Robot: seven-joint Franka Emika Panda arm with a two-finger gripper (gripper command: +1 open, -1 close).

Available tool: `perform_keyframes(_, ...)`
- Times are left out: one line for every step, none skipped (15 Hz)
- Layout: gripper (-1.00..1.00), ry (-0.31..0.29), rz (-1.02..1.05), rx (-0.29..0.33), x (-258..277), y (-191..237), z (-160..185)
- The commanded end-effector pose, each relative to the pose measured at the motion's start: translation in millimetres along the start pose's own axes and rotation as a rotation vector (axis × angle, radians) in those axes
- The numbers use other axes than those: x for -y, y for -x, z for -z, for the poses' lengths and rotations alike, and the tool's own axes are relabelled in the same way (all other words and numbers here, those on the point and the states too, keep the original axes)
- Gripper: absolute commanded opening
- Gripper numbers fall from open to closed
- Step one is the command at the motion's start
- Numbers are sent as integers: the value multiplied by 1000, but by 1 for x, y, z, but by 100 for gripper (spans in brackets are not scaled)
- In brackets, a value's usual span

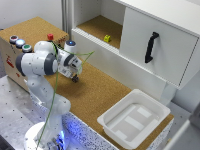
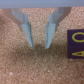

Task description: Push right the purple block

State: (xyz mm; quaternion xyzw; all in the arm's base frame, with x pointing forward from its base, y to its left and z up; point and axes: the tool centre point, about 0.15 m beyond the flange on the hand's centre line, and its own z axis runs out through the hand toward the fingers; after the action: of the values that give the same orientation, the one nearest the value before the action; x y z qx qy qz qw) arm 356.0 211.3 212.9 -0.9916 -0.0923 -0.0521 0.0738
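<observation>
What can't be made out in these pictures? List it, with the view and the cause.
1. Purple block: wrist view, cut off by the picture's edge, yellow markings blurred. In the exterior view it is small and blurred.
2. Pincer: open in the wrist view; in the exterior view too small and blurred to tell.
3. Yellow block: exterior view, too small for detail.
4. Space behind the door: exterior view, hidden by it.

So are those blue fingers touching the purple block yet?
Apart. In the wrist view, bare cork shows between the nearer of the fingers and the purple block at the frame's edge. The fingers stand open with only cork between them.
</observation>
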Motion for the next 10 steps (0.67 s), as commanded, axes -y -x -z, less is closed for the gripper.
perform_keyframes(-100, -4, -12, 49, -16, -6, -5)
perform_keyframes(-100, -9, -24, 47, -20, -4, -5)
perform_keyframes(-100, -7, -34, 45, -24, -1, -4)
perform_keyframes(-100, -5, -42, 42, -27, 2, -4)
perform_keyframes(-100, -6, -49, 41, -31, 4, -3)
perform_keyframes(-100, -6, -59, 37, -34, 6, -2)
perform_keyframes(-100, -6, -72, 33, -40, 9, 0)
perform_keyframes(-100, -6, -83, 30, -45, 12, 2)
perform_keyframes(-100, -4, -94, 25, -50, 15, 4)
perform_keyframes(-100, -5, -102, 24, -56, 19, 5)
